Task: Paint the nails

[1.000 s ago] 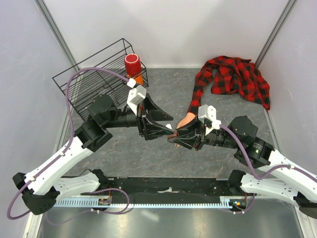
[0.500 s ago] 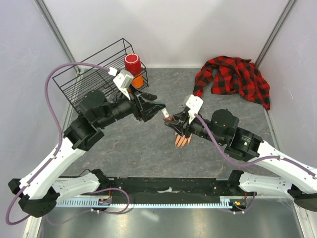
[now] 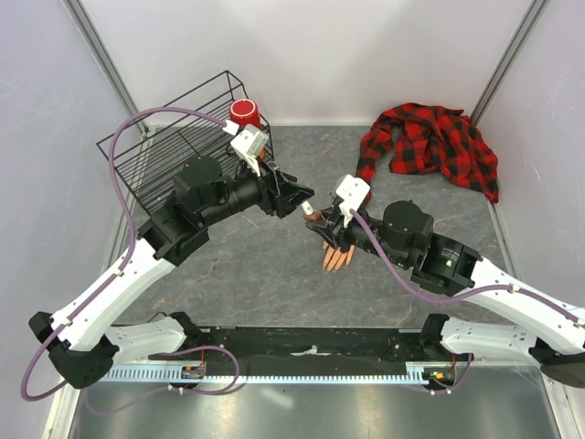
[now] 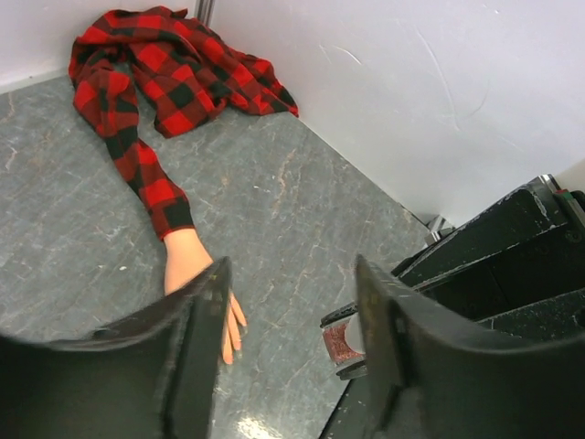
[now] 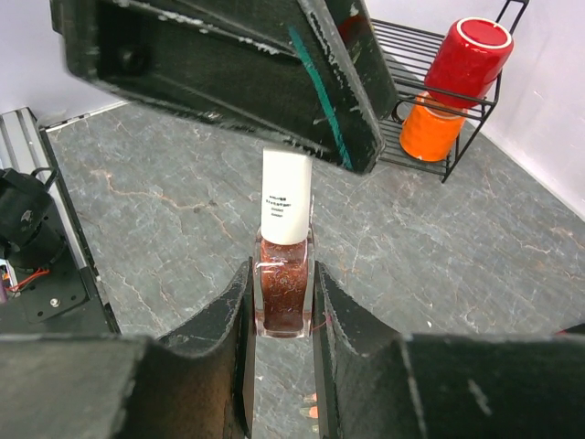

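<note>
The pale mannequin hand (image 3: 336,258) lies flat on the grey table, coming out of a red-and-black plaid sleeve (image 4: 146,178). Its nails (image 4: 228,352) are tiny at the fingertips, and their colour is too small to tell. My right gripper (image 3: 315,219) hovers above the hand's wrist, shut on a small bottle of glittery red polish (image 5: 284,283) with a white cap (image 5: 286,197). My left gripper (image 4: 292,270) is open and empty, just left of the bottle (image 4: 343,338). One of its fingers (image 5: 228,73) hangs over the cap.
The rest of the plaid shirt (image 3: 430,142) is bunched at the back right corner. A black wire rack (image 3: 174,151) stands at the back left with a red cup (image 3: 244,112) and an orange cup (image 5: 430,133) in it. Pale walls close in three sides.
My right gripper has moved the bottle back and slightly down. My left gripper swung back, then came in toward the bottle's cap.
</note>
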Available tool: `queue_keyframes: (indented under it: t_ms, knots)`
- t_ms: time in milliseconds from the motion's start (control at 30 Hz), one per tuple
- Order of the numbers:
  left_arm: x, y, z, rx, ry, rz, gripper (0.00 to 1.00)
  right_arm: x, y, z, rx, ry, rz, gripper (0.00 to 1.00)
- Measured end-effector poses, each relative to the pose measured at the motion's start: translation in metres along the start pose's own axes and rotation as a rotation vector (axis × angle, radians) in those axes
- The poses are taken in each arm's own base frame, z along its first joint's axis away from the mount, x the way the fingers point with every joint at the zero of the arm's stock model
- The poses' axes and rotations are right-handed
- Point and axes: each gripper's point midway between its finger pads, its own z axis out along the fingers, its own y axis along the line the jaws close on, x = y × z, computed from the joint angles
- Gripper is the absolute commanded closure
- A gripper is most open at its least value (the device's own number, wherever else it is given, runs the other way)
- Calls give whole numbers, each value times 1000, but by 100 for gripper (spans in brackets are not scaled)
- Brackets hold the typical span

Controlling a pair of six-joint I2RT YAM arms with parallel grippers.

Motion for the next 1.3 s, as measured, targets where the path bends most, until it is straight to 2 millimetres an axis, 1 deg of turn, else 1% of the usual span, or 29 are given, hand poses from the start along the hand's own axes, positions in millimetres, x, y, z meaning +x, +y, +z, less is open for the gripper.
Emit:
queue_keyframes:
  t_ms: [33,167,267,300,333,433,667,833,933,1000,1033,1067,1100,1133,1233,1300]
  knots:
    - [0,0,0,-1,1,-3,27,1,0,0,1,3,-1,100]
    - [-1,-1,-1,1,-3,-5,26,1,-1,1,4,4,-1,100]
    - [-5,-4,-6,9,-17,-6,31,1,-3,1,16,2,0,100]
    - [-7,-6,-8,14,-24,-7,35,1,-4,1,21,2,0,100]
    - [-9,-8,-10,23,-29,-8,37,1,-5,1,26,2,0,100]
    - [-12,-14,-14,46,-36,-13,39,1,-7,1,41,3,1,100]
    - [-4,-19,-13,80,-8,-29,42,-1,-10,0,56,-1,5,100]
    - [2,-21,-10,91,9,-33,48,-4,-11,0,64,-11,10,100]
    - [8,-22,-5,102,31,-38,54,-5,-11,0,65,-13,10,100]
    - [12,-22,-1,109,47,-42,62,-5,-11,0,65,-13,10,100]
    - [14,-21,1,111,54,-44,69,-5,-11,0,65,-14,11,100]
    - [16,-22,3,121,64,-46,90,-5,-11,0,66,-13,11,100]
    - [17,-24,4,130,66,-47,95,-5,-12,0,69,-10,10,100]
    - [17,-27,5,149,69,-47,98,-4,-12,0,70,-8,11,100]
    - [17,-37,4,214,68,-29,98,-7,-10,-3,55,-17,15,100]
    - [16,-49,0,302,53,-1,98,-12,-2,-12,-1,-44,17,100]
